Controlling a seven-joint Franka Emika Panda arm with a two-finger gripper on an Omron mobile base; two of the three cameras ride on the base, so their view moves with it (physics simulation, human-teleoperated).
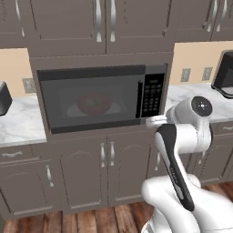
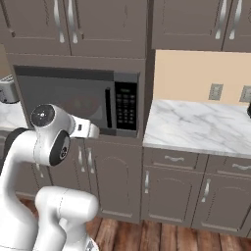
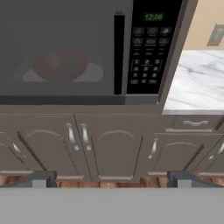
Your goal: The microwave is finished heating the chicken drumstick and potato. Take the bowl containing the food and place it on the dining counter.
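Observation:
The microwave (image 1: 91, 77) is built into the brown cabinets and its dark glass door is closed. Behind the glass the red bowl (image 1: 94, 103) sits on the white turntable (image 1: 116, 108), dim in the hand view as bowl (image 3: 59, 65) and in the left base view as bowl (image 2: 83, 105). I cannot make out the chicken drumstick or the potato through the glass. My gripper (image 3: 111, 179) is open and empty, held back from the microwave (image 3: 87, 35), facing the lower cabinets. The dining counter is out of view.
The black door handle (image 3: 118, 54) runs upright beside the keypad (image 3: 151, 57). A marble counter (image 2: 196, 125) lies to the right, with a black appliance (image 1: 224, 75) on it. A grey toaster (image 1: 3, 98) stands on the left counter. Cabinet doors (image 3: 83, 144) fill the space below.

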